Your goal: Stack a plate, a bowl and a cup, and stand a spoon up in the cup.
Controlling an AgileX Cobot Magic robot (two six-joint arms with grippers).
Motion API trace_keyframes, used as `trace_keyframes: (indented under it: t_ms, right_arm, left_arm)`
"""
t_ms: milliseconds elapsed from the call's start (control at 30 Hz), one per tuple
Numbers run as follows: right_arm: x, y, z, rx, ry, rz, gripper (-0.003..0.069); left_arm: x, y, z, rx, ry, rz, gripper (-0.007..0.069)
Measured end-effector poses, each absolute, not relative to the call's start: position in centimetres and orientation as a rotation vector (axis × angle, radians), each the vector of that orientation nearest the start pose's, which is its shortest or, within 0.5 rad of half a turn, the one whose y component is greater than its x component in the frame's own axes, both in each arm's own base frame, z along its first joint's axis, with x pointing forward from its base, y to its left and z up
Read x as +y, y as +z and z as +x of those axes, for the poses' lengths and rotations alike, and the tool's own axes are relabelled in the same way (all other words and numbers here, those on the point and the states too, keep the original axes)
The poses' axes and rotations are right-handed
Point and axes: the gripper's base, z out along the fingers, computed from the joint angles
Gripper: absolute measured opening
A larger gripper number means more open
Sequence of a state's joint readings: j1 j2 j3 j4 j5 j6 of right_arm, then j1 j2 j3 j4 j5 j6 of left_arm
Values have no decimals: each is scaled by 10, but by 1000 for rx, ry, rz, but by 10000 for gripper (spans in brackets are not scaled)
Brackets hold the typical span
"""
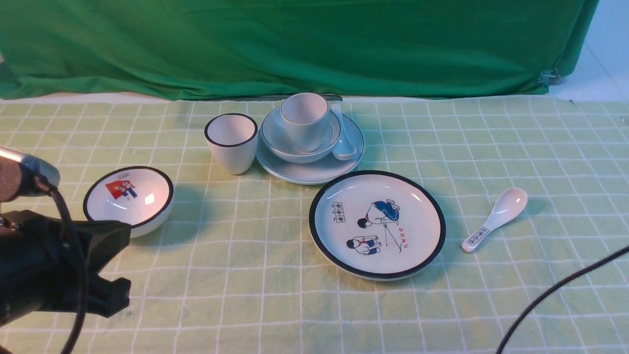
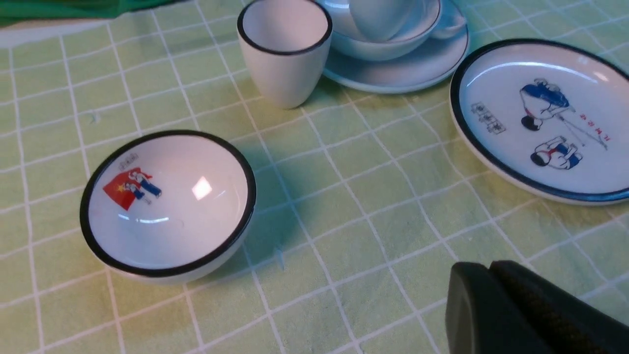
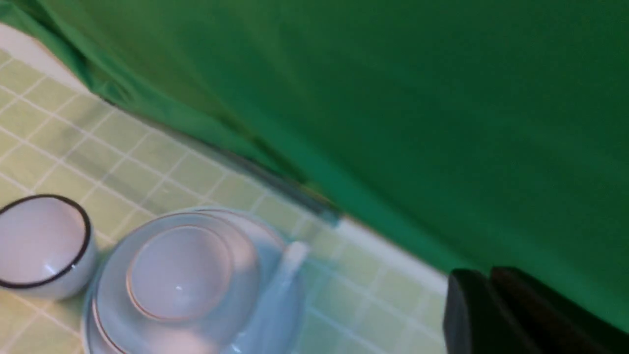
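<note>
At the back middle the plain white plate (image 1: 310,171) carries the plain bowl (image 1: 295,150), and the plain cup (image 1: 304,120) stands upright in the bowl. The all-white spoon (image 1: 341,140) lies on the plate's right side against the bowl, outside the cup. The right wrist view shows the same stack from above: cup (image 3: 179,273), spoon (image 3: 287,268). My right gripper (image 3: 484,278) is shut and empty, high and off to the side of the stack. Well above the table at the near left, my left gripper (image 2: 486,268) is also shut and empty, close to the black-rimmed bowl.
A black-rimmed cup (image 1: 231,142) stands just left of the stack. A black-rimmed bowl with a flag picture (image 1: 128,199) sits at the left. A cartoon plate (image 1: 377,223) lies in front, a printed-handle spoon (image 1: 496,214) to its right. A green curtain (image 1: 295,44) hangs behind.
</note>
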State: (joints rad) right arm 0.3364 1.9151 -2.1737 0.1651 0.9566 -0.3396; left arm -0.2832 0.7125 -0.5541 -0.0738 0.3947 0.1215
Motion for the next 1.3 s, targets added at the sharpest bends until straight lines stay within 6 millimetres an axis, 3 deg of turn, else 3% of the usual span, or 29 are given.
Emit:
trace_keyframes:
  t_ms: [33,67,100,167,200,267,333,467,500,567,767,833,867,1033,1200,1233,1300]
  right_arm:
    - [151,442,397,2040,183,-702,46]
    - [142,470,375,1977,152,-699,38]
    - [139,478,369,1961,146,-696,37]
    - [124,519,328,1855,121,-676,33]
    - [122,526,322,1837,119,-673,33]
    - [106,555,278,1749,113,-649,33]
    - [98,564,255,1706,107,-632,31]
    - [82,560,215,1653,91,-605,25]
    - [77,544,201,1638,87,-591,23]
    - [69,533,181,1588,81,-569,23]
    - [47,434,126,1473,54,-500,23]
    - [39,393,109,1447,78,-451,23]
    - [38,386,106,1444,83,-442,23]
    - [29,310,83,1461,171,-343,23]
    - [28,265,82,1552,184,-342,32]
    - [29,251,82,1602,206,-327,38]
    - [29,241,82,1643,287,-240,43]
  left_arm:
    - [-42,302,136,1996,-174,357,15]
    - [-41,305,132,1972,-176,354,15]
    - [-41,306,131,1970,-176,353,15]
    - [-38,312,122,1926,-180,346,15]
    - [-38,312,122,1923,-180,346,15]
    - [-36,317,115,1888,-183,340,15]
    - [-35,320,111,1864,-185,337,15]
    - [-34,323,108,1835,-186,331,15]
    - [-34,324,108,1826,-186,329,15]
    - [-34,324,108,1824,-186,328,15]
    - [-34,324,108,1812,-173,334,15]
    - [-33,324,108,1812,-168,337,15]
    - [-33,324,108,1812,-169,337,15]
    - [-33,324,108,1811,-165,339,15]
    - [-33,324,108,1811,-164,339,15]
    - [-33,324,108,1811,-164,339,15]
    - [-33,324,108,1811,-164,339,15]
